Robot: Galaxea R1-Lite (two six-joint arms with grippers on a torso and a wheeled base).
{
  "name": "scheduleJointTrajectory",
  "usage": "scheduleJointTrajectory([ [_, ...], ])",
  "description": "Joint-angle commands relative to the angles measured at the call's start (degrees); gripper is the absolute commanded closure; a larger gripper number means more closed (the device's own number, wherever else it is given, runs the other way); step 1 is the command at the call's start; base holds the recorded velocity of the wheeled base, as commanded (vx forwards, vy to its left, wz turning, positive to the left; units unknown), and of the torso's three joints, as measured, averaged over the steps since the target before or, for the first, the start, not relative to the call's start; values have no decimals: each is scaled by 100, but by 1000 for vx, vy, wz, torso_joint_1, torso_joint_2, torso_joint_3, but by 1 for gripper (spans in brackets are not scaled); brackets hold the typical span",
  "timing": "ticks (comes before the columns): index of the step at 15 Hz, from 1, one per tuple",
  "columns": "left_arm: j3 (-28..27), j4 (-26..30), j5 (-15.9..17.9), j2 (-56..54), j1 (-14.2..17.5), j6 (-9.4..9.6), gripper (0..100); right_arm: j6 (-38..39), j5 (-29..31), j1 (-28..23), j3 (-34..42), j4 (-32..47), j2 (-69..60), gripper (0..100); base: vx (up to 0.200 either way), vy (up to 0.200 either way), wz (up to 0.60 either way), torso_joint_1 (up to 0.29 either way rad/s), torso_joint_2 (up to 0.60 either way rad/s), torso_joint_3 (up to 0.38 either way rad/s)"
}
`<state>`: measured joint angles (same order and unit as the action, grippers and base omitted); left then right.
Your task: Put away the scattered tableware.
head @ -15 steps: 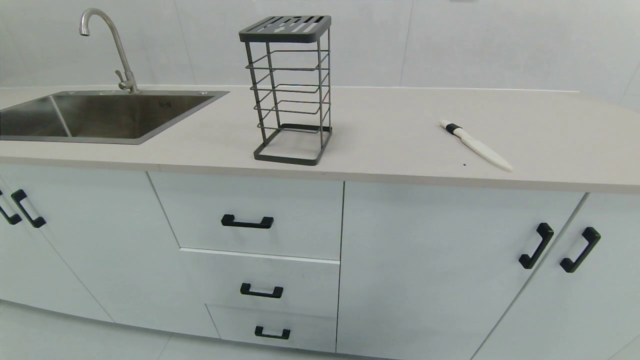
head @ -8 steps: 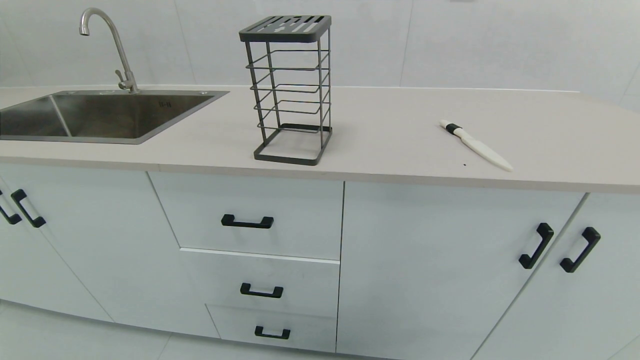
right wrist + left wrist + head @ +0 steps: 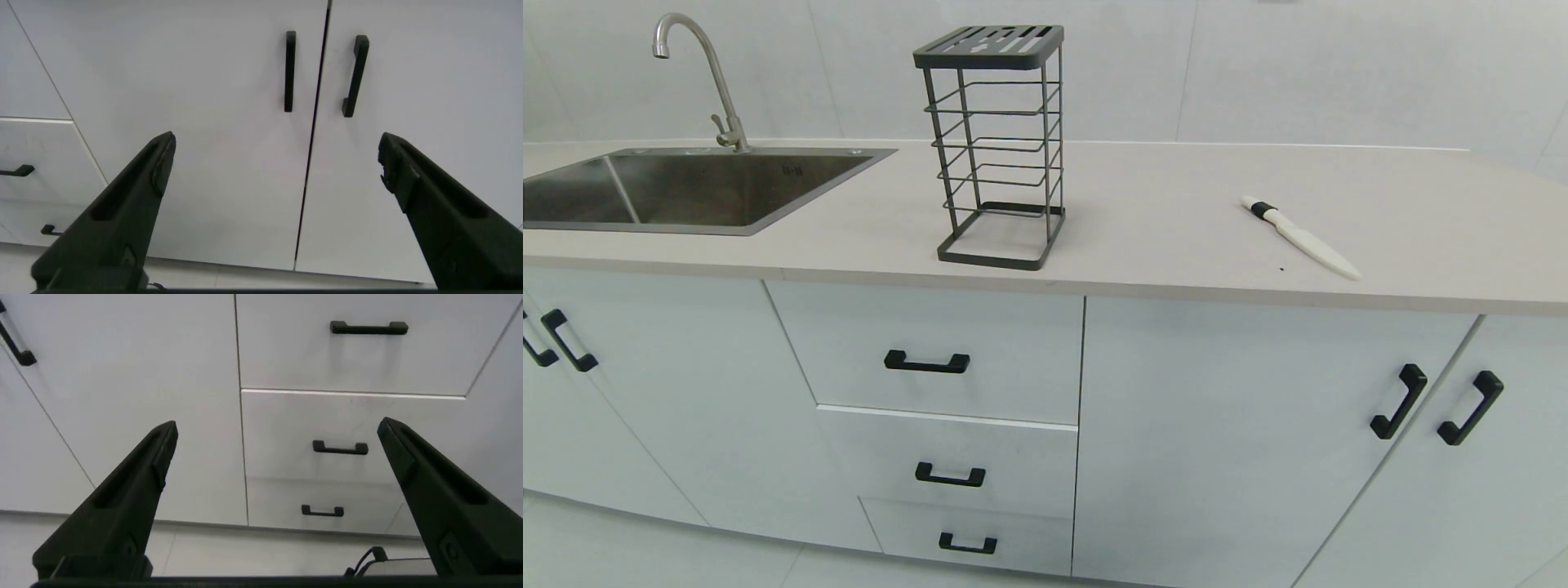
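A white knife with a black band on its handle (image 3: 1299, 237) lies flat on the counter (image 3: 1176, 212) at the right. A tall black wire rack with a slotted top (image 3: 998, 147) stands upright near the counter's middle, left of the knife. My left gripper (image 3: 278, 433) hangs open above counter height, facing the drawer fronts (image 3: 351, 343). My right gripper (image 3: 276, 147) is open too, facing the white cabinet doors (image 3: 245, 122) with black handles. Nothing sits between either pair of fingers.
A steel sink (image 3: 686, 188) with a curved tap (image 3: 698, 73) fills the counter's left end. Three drawers with black handles (image 3: 927, 362) sit under the rack, with cabinet doors (image 3: 1396, 400) at the right. A white tiled wall backs the counter.
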<state>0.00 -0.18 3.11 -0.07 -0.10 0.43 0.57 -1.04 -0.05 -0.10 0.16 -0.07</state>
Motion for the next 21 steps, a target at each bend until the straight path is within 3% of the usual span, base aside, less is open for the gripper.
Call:
scheduleJointTrajectory([
  [1, 0, -8, -74, 7, 1, 19, 0, 4, -2, -4, 1, 2, 7, 0, 200, 0, 0, 7, 2, 2],
  [14, 0, 1, -91, 7, 1, 1, 0, 13, -2, -4, 1, 2, 7, 0, 15, -15, -92, -1, 0, 1],
  [18, 0, 1, -91, 7, 1, -8, 0, 13, -2, 5, 1, 2, 7, 0, 0, -200, 0, 2, 5, 5],
  [21, 0, 1, -100, 7, 1, -16, 0, 13, -2, -4, 1, 2, 7, 0, 0, 0, 0, 0, 0, 0],
])
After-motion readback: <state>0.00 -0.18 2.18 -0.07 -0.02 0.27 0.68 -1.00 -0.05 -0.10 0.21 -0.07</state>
